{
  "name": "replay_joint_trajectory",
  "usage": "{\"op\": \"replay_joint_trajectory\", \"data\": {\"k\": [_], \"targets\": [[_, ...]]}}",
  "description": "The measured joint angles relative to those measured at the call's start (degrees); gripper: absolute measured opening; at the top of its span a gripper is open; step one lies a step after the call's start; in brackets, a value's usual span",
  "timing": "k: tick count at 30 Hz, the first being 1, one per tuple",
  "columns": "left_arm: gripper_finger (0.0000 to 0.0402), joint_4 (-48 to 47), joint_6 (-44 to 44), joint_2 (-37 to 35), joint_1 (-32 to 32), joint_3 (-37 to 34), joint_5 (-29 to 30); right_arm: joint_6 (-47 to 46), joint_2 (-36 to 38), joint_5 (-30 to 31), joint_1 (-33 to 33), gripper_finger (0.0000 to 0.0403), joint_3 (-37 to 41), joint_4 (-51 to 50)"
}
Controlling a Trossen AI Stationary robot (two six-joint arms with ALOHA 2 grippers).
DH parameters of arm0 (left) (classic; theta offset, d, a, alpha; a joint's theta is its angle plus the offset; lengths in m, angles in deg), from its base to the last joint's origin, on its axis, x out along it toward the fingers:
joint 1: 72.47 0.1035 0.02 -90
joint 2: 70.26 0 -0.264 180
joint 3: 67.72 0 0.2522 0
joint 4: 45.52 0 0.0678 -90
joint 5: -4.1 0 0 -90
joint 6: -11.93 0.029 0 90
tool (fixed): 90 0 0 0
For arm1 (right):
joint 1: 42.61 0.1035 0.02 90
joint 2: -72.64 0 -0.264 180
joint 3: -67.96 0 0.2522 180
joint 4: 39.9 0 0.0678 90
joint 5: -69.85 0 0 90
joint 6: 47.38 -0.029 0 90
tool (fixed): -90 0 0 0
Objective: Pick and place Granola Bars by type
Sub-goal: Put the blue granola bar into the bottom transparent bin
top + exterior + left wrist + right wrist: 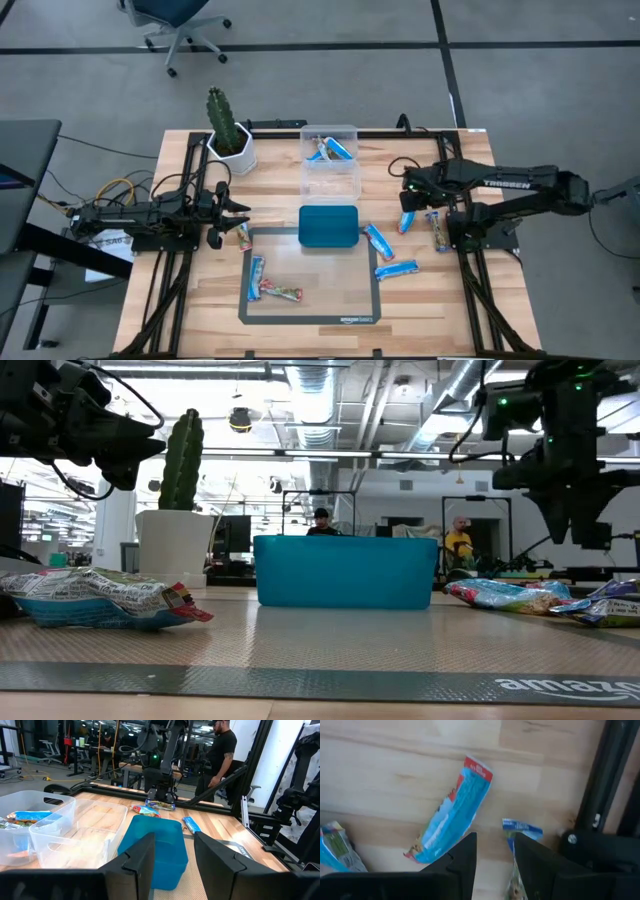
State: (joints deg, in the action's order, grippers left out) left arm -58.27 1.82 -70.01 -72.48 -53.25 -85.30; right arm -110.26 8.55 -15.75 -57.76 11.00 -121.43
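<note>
Right gripper (492,851) — jaws narrowly open, empty — hangs over two granola bars (451,817).

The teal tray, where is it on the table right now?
In the high view the teal tray sits mid-table, at the mat's far edge, just in front of the clear plastic box.

The flat grey mat (310,290) is lying mostly bare at its middle, leaving passing room between two wrapped granola bars (270,292) at its near left corner and two shiny blue bars (388,255) at its right edge. The teal rectangular tray (328,226) is blocking the mat's far edge. Behind it, the clear plastic box (330,160) and a potted green cactus (228,130) are crowding the far side.
</note>
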Motion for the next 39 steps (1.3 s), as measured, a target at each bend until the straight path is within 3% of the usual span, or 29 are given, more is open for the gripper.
{"op": "replay_joint_trajectory", "data": {"k": [8,15,28,39], "targets": [[0.0129,0.0,0.0,0.0,-0.02,0.01,0.0,-2.64,-3.75,-0.44,6.34,0.0124,-3.22,-6.76],[0.0129,0.0,0.0,0.0,0.0,0.02,0.02,-12.05,-3.83,0.03,11.93,0.0124,-3.36,-11.45],[0.0129,0.0,0.0,0.0,0.0,0.0,0.0,-22.99,-4.55,-0.23,19.9,0.0124,-1.37,-11.86],[0.0129,0.0,0.0,0.01,-0.01,0.02,0.01,-22.89,-4.92,-3.2,18.1,0.0124,1.81,-8.59]]}}
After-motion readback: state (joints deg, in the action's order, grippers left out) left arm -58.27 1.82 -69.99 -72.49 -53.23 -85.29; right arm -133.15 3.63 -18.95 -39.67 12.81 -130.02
